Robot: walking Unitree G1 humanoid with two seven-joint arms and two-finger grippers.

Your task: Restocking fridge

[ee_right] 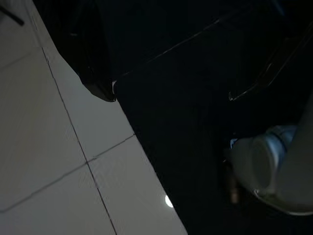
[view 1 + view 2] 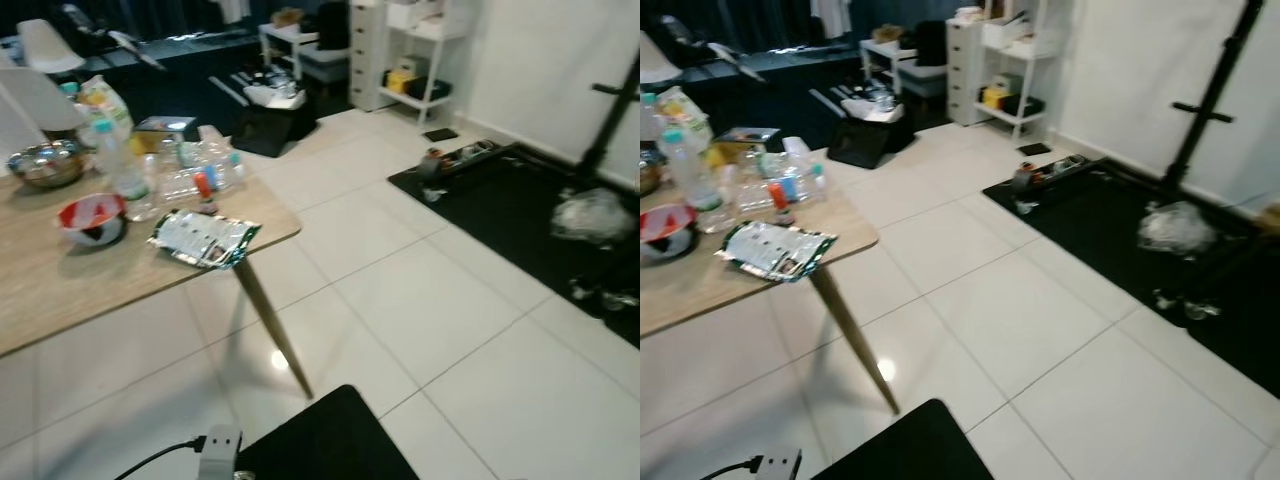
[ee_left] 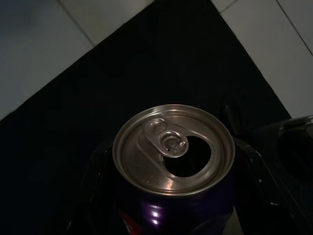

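A dark blue drink can point(image 3: 173, 161) with a silver top and an opened tab stands upright in my left gripper point(image 3: 173, 196), which is shut on it; black fingers point(image 3: 100, 181) press its sides above my black base. A wooden table point(image 2: 60, 285) stands at my left. It carries clear plastic bottles point(image 2: 205, 172), a steel bowl point(image 2: 45, 162), a red and white bowl point(image 2: 92, 218) and a green and white packet point(image 2: 205, 238). My right arm hangs idle over white tiles point(image 1: 49, 147), in a dark view.
My black base point(image 2: 330, 440) and a grey part of me with a cable show below. To the right, a black mat point(image 2: 520, 200) holds clutter and a clear bag point(image 2: 592, 215) by a black stand point(image 2: 610, 110). White shelves point(image 2: 420, 50) stand at the back.
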